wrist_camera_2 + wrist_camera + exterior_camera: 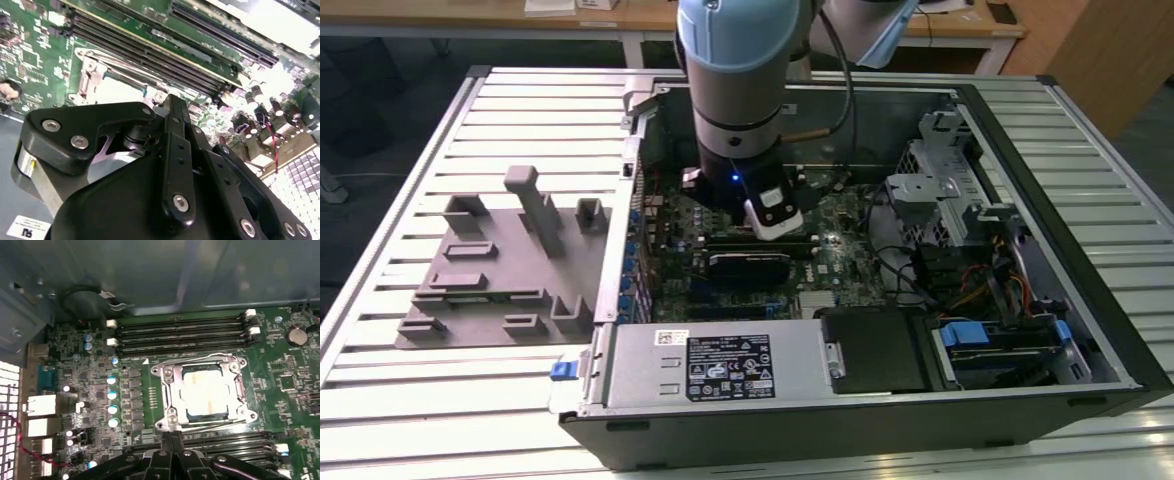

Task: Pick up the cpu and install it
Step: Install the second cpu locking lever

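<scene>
One arm (736, 90) reaches down into an open computer case (881, 400) lying on a slatted metal surface (427, 400). Its gripper (172, 440) hangs low over the green motherboard (95, 390), fingers drawn together and holding nothing, tips just beside the edge of the socket frame (167, 390). The cpu (206, 392), a pale square chip, sits flat inside that metal frame, apart from the gripper, with rows of dark memory slots (180, 332) on either side. In the second wrist view the black gripper linkage covers most of the socket. On the exterior view's left, a grey fixture (500, 270) with upright blocks rests on the surface beside the case.
</scene>
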Motion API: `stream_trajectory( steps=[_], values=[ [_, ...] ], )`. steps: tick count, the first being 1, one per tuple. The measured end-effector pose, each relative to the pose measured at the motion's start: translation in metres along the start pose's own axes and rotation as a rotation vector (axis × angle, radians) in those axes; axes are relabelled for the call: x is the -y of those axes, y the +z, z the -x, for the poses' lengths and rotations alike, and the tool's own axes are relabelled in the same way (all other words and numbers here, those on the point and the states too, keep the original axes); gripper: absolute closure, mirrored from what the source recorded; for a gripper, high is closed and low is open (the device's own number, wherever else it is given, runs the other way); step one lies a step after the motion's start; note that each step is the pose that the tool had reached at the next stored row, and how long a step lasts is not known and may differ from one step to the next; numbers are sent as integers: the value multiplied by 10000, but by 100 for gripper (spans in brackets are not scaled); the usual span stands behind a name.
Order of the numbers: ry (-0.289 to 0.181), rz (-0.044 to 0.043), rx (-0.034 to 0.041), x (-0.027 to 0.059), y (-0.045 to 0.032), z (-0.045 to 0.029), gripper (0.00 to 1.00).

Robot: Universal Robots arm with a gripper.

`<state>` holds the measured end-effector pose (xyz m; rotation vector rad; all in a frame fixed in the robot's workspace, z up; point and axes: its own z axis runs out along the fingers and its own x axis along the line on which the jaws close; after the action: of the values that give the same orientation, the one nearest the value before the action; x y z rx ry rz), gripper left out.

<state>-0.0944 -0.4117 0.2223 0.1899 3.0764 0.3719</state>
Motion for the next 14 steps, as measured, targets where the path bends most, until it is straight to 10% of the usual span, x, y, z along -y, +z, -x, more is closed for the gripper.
stream_trajectory(
  steps=[14],
  values=[
    [123, -477, 92, -195, 53, 168, 89]
  ],
)
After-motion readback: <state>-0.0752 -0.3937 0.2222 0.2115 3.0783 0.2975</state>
